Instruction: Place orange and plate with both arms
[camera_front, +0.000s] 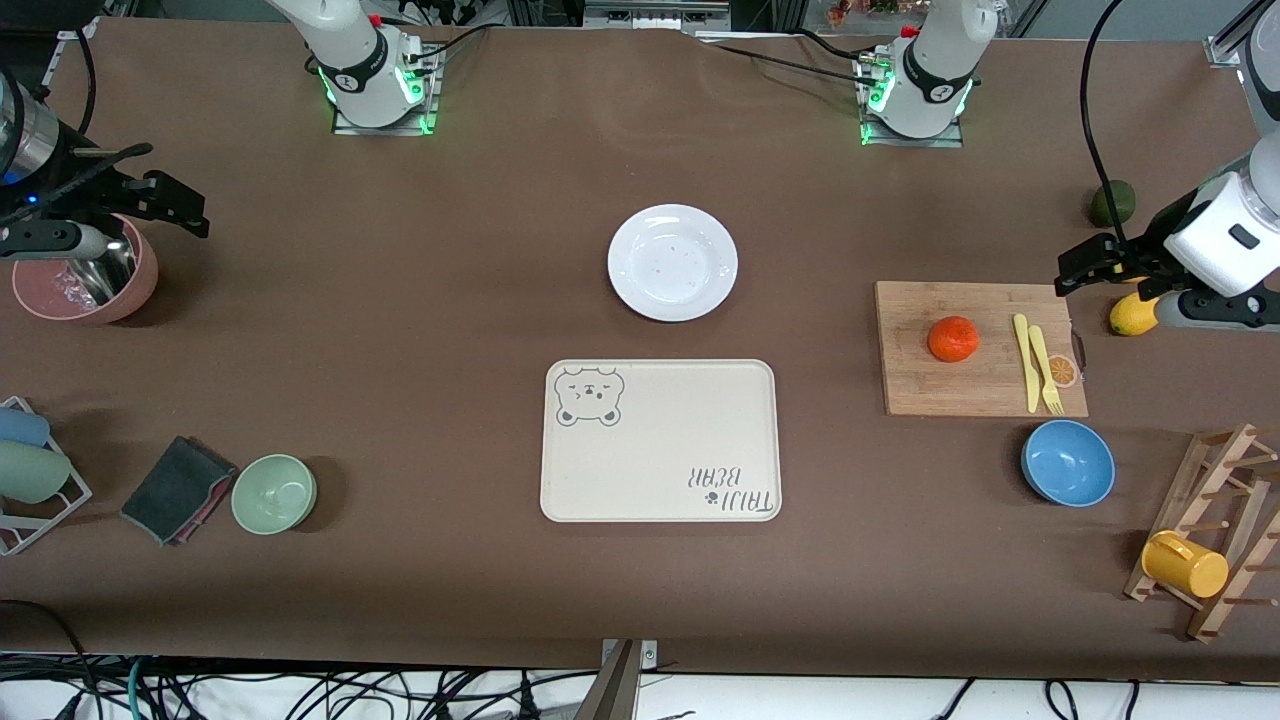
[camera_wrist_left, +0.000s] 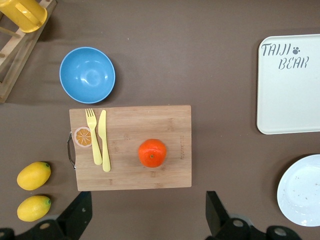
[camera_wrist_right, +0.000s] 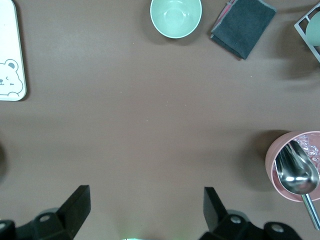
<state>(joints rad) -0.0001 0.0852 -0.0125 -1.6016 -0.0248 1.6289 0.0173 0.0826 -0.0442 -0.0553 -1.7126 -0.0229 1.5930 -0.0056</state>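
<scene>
- The cream bear tray (camera_front: 660, 440) lies nearest the front camera of the task-related things, in the middle of the desk (camera_front: 450, 300); nothing rests on it.
- The right pincer (camera_front: 165, 205) hangs released, jaws wide, over the desk at the right arm's end, beside a pink bowl (camera_front: 85, 275) holding a metal spoon; it grasps nothing.
- The white plate (camera_front: 672, 262) sits empty, farther from the front camera than the tray, between the two arm bases and well apart from both pincers.
- The orange (camera_front: 953, 339) rests on the bamboo cutting board (camera_front: 910, 385), beside a yellow fork (camera_front: 1042, 370) and knife.
- The left pincer (camera_front: 1085, 265) hovers released and empty over the board's end by the lemons (camera_wrist_left: 34, 175).
- Judgement: the left arm is plainly nearer the orange, which lies from its pincer toward the desk's middle; the plate would fall to the right arm, a longer reach.
</scene>
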